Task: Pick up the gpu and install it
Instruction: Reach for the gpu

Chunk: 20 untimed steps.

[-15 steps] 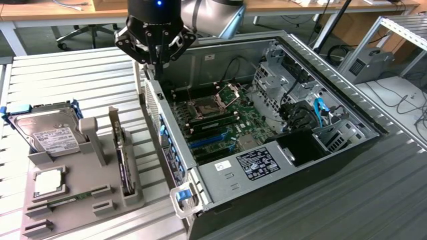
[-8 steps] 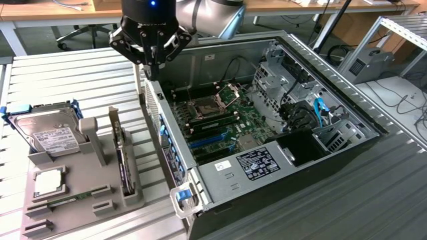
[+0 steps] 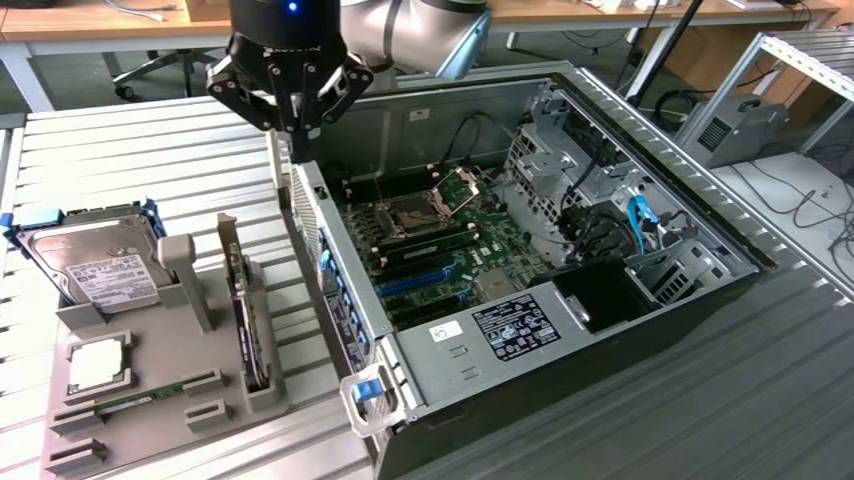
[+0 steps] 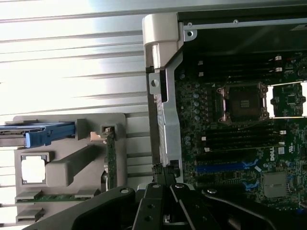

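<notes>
**Hovering shut at the case edge, gpu parked in its holder**

End effector (image 3: 300, 140) is fully closed with nothing between its fingers. It hangs just above the top rim of the side wall of the open computer case (image 3: 441, 355). The gpu (image 3: 246, 310) stands on edge in a slot of the grey holder (image 3: 200, 290) on the desk (image 3: 134, 150). In the exterior view that's about 7 o'clock from the end effector, well apart from it. Hard drive (image 3: 94, 262) sits at the holder's 10 o'clock, memory stick (image 3: 134, 402) at its 6 o'clock.
</notes>
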Each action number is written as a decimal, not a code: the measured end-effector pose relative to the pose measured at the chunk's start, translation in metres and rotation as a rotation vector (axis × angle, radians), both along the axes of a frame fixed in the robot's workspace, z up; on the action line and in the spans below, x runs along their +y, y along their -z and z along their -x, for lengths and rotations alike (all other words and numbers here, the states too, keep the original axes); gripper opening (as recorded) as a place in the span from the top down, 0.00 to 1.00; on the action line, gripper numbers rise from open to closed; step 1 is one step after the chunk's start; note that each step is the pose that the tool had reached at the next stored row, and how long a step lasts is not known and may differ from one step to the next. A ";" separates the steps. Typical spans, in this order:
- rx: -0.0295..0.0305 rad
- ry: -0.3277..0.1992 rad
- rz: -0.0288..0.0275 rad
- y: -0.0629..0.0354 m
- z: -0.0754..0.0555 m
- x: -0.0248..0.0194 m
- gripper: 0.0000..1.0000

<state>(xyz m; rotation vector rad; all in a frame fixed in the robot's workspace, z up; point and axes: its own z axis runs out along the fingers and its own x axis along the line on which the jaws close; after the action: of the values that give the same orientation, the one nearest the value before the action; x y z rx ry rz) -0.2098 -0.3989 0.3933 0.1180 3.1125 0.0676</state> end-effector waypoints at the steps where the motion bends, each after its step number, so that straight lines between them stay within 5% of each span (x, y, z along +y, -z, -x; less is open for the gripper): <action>1: 0.0000 0.000 0.0000 0.0000 0.001 0.0000 0.89; 20: 0.0000 0.000 0.0000 0.0000 0.015 0.0000 0.89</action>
<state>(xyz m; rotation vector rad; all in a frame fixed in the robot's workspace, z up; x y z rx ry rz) -0.2248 -0.3989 0.3933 0.1180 3.1125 0.0677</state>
